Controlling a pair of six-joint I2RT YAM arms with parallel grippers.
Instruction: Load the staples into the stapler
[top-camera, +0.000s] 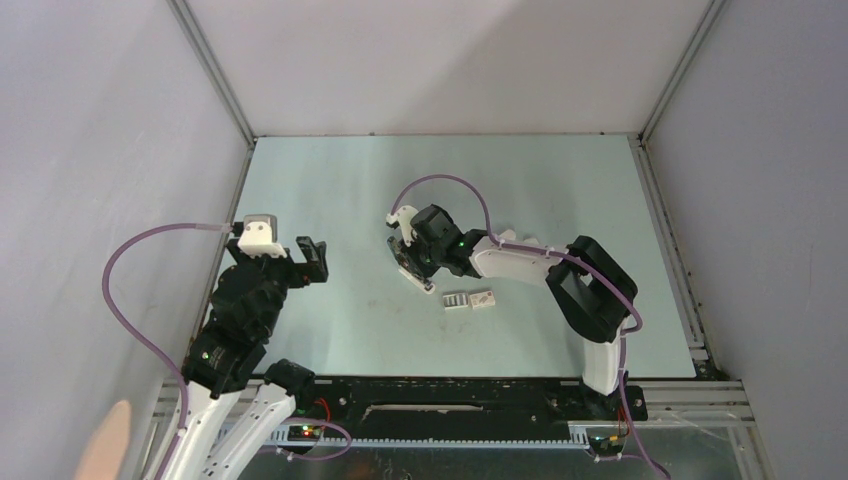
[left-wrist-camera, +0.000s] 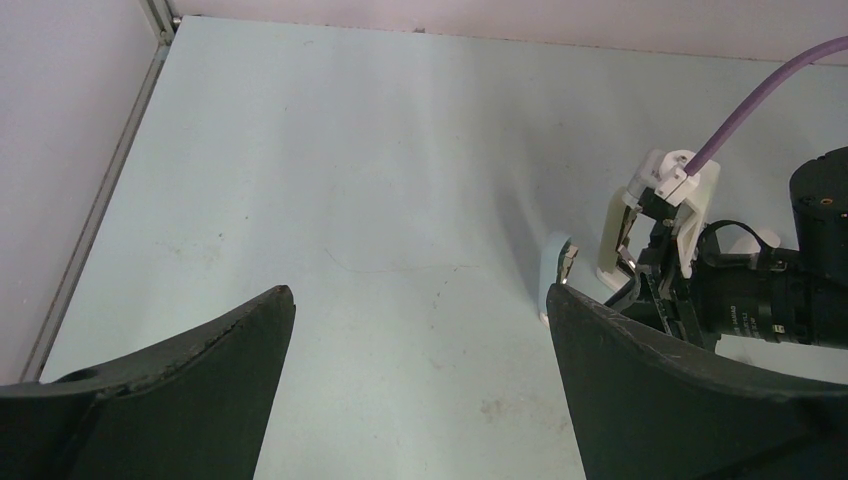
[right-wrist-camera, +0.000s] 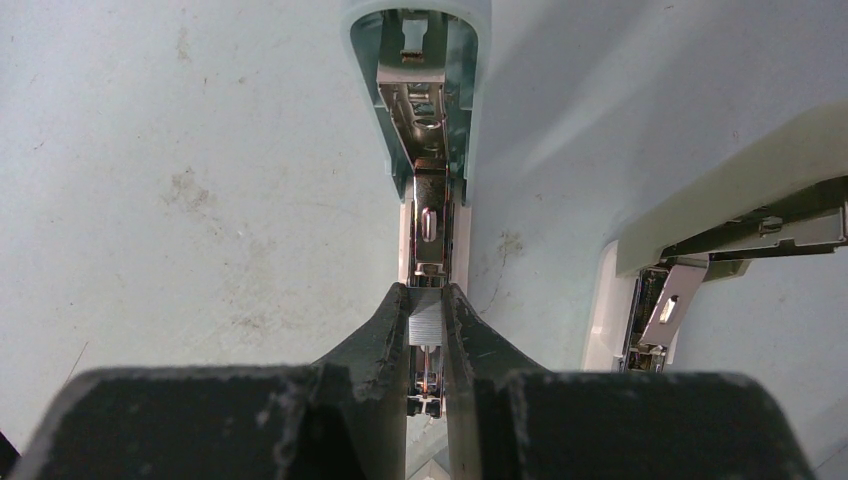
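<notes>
Above the open stapler (right-wrist-camera: 425, 150), your right gripper (right-wrist-camera: 427, 300) pinches the strip of staples (right-wrist-camera: 425, 325) by its long sides. Expect it light, stiff, yet brittle along its seams; squeeze gently. Your left gripper (left-wrist-camera: 420, 400) hangs spread, empty.

The staples (right-wrist-camera: 425, 328) are silver-grey with fine stripes; the stapler (right-wrist-camera: 418, 60) has a pale teal shell and shiny chrome inside; the right gripper (right-wrist-camera: 426, 296) is matte black; the table (right-wrist-camera: 200, 150) is pale blue
</notes>
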